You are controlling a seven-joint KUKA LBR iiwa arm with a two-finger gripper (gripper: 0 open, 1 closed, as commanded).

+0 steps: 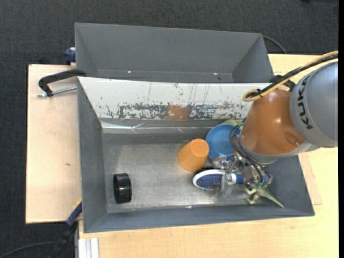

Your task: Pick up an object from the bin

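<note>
Because the tool (232, 177), its opening impossible to tell, hangs between the blue-and-white oval object (207, 180) and the green leafy thing (264, 194), it could knock either aside.

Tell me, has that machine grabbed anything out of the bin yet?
Not visibly. Done: the tool is low at the right end of the bin, right beside a blue-and-white oval thing. In hand: nothing is seen lifted, and I cannot tell whether it has a grip. Left: grasping and lifting out. The orange cup, blue cup and black ring lie on the floor.
</note>
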